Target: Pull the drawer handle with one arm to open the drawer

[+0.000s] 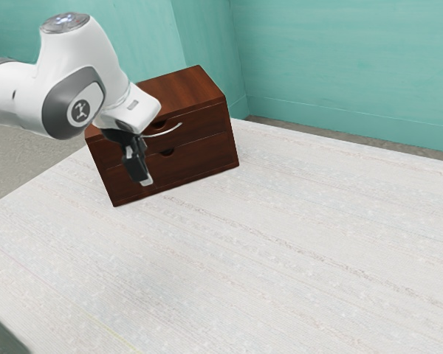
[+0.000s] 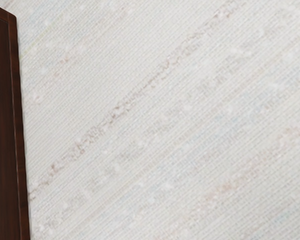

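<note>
A dark brown wooden cabinet (image 1: 184,96) with two drawers stands on the table at the back, toward the exterior view's left. The upper drawer carries a thin curved silver handle (image 1: 170,130). The lower drawer (image 1: 199,158) has a small dark recess. Both drawer fronts look flush with the cabinet. My gripper (image 1: 142,175) hangs from the white arm, pointing down in front of the cabinet's left part, below the handle and apart from it. It holds nothing. In the wrist view, a strip of the cabinet (image 2: 2,130) runs along one side, with bare table beside it.
The pale woven-textured table (image 1: 295,243) spreads wide in front of the cabinet and to the exterior view's right. Teal walls (image 1: 340,51) stand behind the table's far edge. A grey floor lies off the table's left edge.
</note>
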